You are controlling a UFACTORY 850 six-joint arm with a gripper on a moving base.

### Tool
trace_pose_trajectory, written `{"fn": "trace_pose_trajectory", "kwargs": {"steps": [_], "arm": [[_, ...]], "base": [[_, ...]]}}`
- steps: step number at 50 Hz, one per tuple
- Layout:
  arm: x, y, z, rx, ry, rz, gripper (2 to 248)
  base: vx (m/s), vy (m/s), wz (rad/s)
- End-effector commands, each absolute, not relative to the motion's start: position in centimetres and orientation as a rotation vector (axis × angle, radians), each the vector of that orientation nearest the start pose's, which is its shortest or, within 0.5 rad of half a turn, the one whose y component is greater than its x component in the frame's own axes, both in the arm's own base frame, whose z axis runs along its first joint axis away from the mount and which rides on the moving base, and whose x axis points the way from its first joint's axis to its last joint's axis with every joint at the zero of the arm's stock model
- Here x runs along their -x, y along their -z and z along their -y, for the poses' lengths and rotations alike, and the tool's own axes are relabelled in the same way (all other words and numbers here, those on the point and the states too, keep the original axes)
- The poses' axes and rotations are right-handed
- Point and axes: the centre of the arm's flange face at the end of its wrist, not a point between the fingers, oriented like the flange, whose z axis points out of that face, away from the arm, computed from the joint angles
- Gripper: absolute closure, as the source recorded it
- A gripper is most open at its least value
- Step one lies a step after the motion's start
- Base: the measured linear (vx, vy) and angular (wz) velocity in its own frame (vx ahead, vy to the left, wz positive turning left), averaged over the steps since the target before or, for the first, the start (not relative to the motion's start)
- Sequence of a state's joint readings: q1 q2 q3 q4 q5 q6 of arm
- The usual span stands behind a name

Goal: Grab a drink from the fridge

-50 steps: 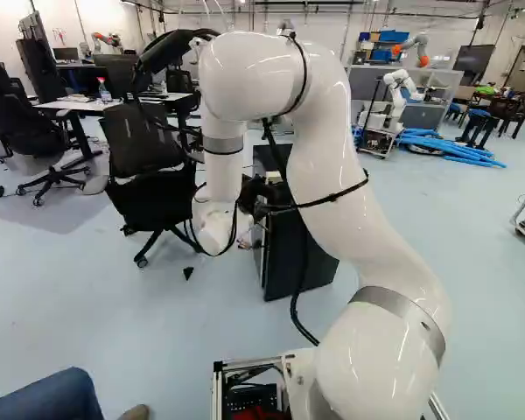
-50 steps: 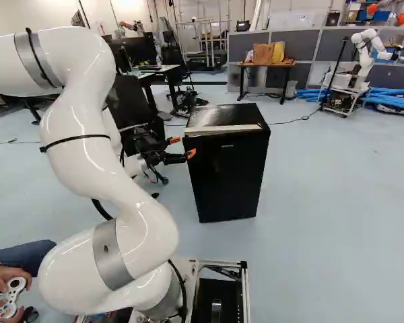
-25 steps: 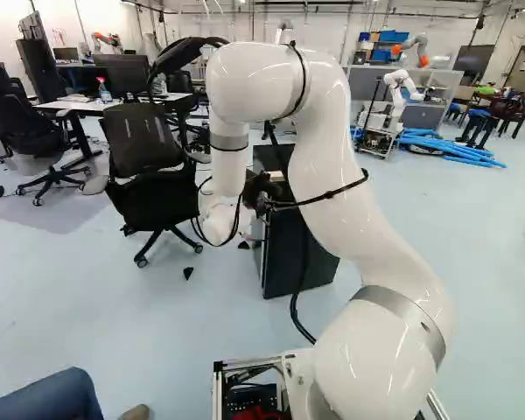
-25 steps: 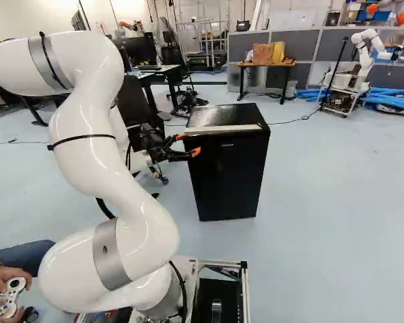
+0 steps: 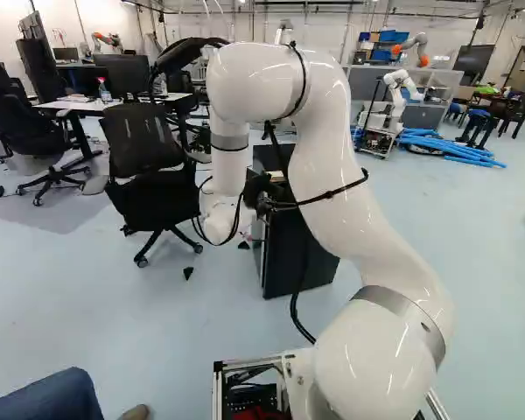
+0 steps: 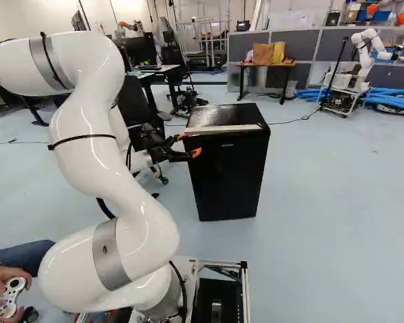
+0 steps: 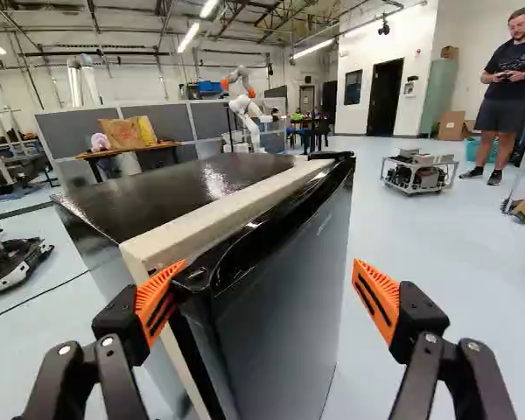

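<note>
Two orange pads [image 7: 155, 306] stand wide apart in the wrist view; the released hand [image 7: 269, 269] has one beside the edge of the glossy black door [image 7: 284, 306]. Best to hook that edge squarely, then draw back slowly. In the right base view, the pale-trimmed fridge [image 6: 229, 171] stands at the hand's three o'clock; the unseen drink is presumably inside. In the left base view, the arm [image 5: 332, 175] partly hides it.

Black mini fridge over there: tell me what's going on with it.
The white arm has its open tool up at the mini fridge's door, one orange pad by the door's near top corner and the other out in front of the door. Whether that pad touches is hard to tell. The door looks closed, and the tool grips no drink.
</note>
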State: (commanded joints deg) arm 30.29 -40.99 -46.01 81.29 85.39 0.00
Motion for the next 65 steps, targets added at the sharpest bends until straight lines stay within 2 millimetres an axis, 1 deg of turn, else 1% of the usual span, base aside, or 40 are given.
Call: {"fn": "trace_pose_trajectory", "kwargs": {"steps": [15,35,50,65], "arm": [[-43.4,-24.1,-15.2,-1.729,-1.679,0.938,3],[-42.1,-24.1,-14.8,-1.711,-1.643,0.950,3],[-40.5,-24.1,-14.5,-1.697,-1.609,0.953,3],[-38.5,-24.0,-14.0,-1.679,-1.571,0.949,3]], "base": [[0.000,0.000,0.000],[0.000,0.000,0.000],[0.000,0.000,0.000],[0.000,0.000,0.000]]}}
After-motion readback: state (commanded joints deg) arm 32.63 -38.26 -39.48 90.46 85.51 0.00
